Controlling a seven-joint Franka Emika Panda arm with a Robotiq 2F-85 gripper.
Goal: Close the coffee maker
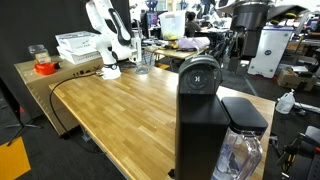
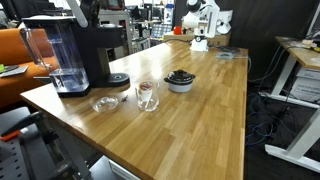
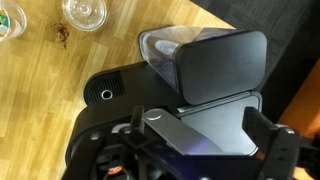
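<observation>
The black coffee maker (image 1: 200,110) stands at the near end of the wooden table. Its rounded top with the round silver emblem (image 1: 200,78) faces the camera and looks tilted up. The clear water tank (image 1: 240,150) with a black cap is beside it. It also shows in an exterior view (image 2: 88,50), with the tank (image 2: 55,50) at its left. In the wrist view I look down on the machine (image 3: 110,92), its tank cap (image 3: 215,65) and a silver lever plate (image 3: 190,135). My gripper (image 3: 200,138) is open just above it, one finger on each side of the plate.
A glass cup (image 2: 147,95), a small dark bowl (image 2: 180,80) and a glass dish (image 2: 105,103) stand near the machine. A white robot arm (image 1: 105,40) and white trays (image 1: 78,45) are at the table's far end. The table edge (image 2: 240,120) drops off beside cables.
</observation>
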